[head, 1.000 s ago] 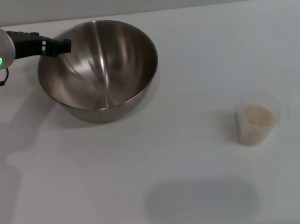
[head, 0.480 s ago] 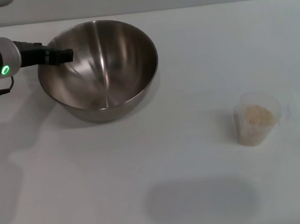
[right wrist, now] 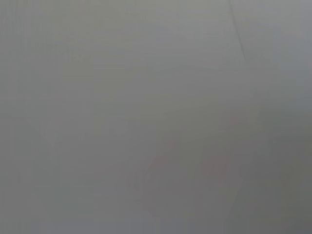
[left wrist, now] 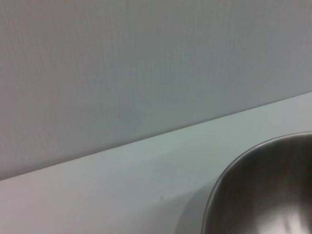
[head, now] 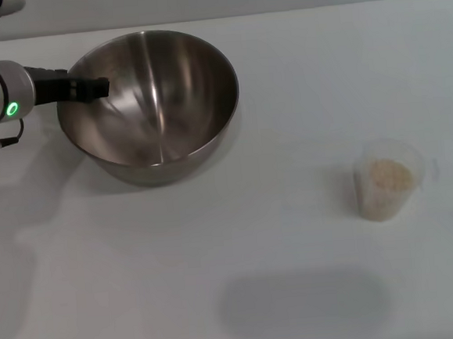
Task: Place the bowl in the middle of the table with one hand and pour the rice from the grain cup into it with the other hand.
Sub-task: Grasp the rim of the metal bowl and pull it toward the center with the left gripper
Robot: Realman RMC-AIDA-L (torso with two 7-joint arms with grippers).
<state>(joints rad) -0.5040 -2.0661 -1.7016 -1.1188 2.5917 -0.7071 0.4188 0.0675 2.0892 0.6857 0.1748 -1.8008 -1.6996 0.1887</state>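
One pincer, the left pincer (head: 98, 88), sits at the bowl's (head: 158, 104) nine-o'clock rim, its opening impossible to judge; a shallow bite could let the bowl slip across the desk (head: 282, 79).

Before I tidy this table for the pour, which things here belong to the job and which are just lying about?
Part of the job:
- bowl, far left on the table
- grain cup on the right, holding rice
- left gripper at the bowl's left rim

Just lying about:
- nothing else shows on the table; the right gripper is out of view
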